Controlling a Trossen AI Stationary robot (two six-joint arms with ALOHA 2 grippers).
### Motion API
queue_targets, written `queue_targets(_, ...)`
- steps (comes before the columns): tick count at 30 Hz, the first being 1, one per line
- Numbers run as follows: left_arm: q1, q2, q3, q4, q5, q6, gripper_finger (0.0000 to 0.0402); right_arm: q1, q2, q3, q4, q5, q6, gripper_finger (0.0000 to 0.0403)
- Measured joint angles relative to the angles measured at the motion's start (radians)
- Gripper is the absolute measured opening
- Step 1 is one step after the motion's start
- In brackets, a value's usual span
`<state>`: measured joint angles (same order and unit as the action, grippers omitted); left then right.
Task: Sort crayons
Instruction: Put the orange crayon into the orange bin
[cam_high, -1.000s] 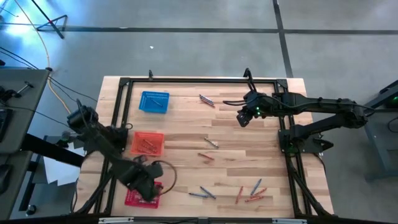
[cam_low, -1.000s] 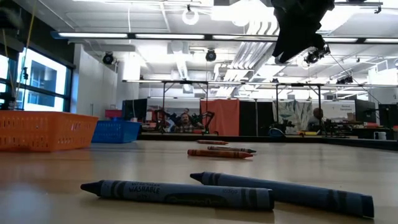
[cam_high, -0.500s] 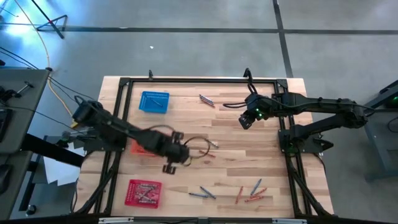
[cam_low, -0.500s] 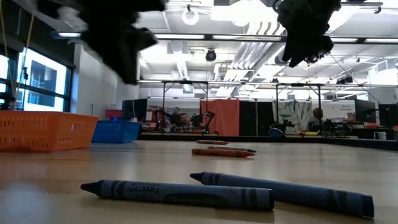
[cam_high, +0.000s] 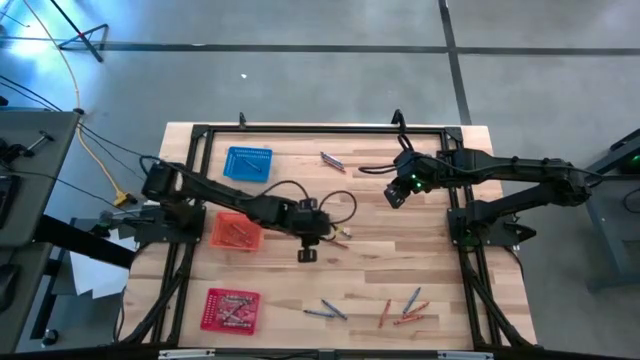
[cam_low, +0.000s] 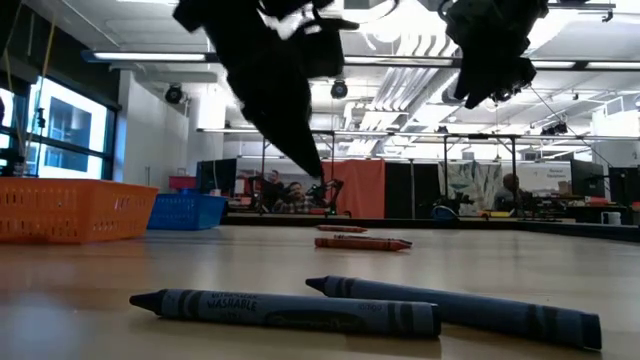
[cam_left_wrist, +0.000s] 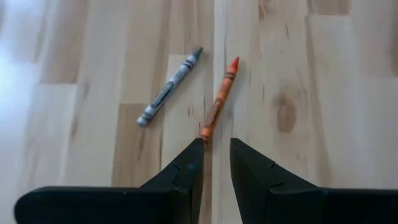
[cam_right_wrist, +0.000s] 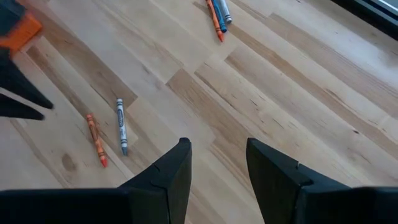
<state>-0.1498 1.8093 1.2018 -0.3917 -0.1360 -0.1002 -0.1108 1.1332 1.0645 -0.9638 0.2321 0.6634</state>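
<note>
- A blue mesh basket (cam_high: 248, 164) sits near the far left corner of my wooden table (cam_high: 420, 260).
- An orange mesh basket (cam_high: 236, 232) sits nearer, on the left side.
- A red mesh basket (cam_high: 231, 309) sits at the near left edge.
- A black metal frame (cam_high: 300, 130) runs around the tabletop.
- Across the room I see an orange partition (cam_low: 352, 189) and ceiling lights (cam_low: 150, 57).

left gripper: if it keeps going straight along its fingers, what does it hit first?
Most likely the orange crayon: the left gripper, fingers slightly apart and empty, lines up with that crayon's near end. The grey crayon lies off to one side. The gripper is about a hand's width above the table.
</note>
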Motion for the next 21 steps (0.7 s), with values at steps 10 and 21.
queue_targets(10, 0.04, 0.084, 0.001, 0.085, 0.066, 0.053, 0.0065, 0.0, 0.0, 0.0, -0.005, 0.0, -0.016, 0.0149)
queue_targets(21, 0.087, 0.127, 0.0, 0.159, 0.085, 0.068, 0.0065, 0.0, 0.0, 0.0, -0.005, 0.0, -0.016, 0.0149)
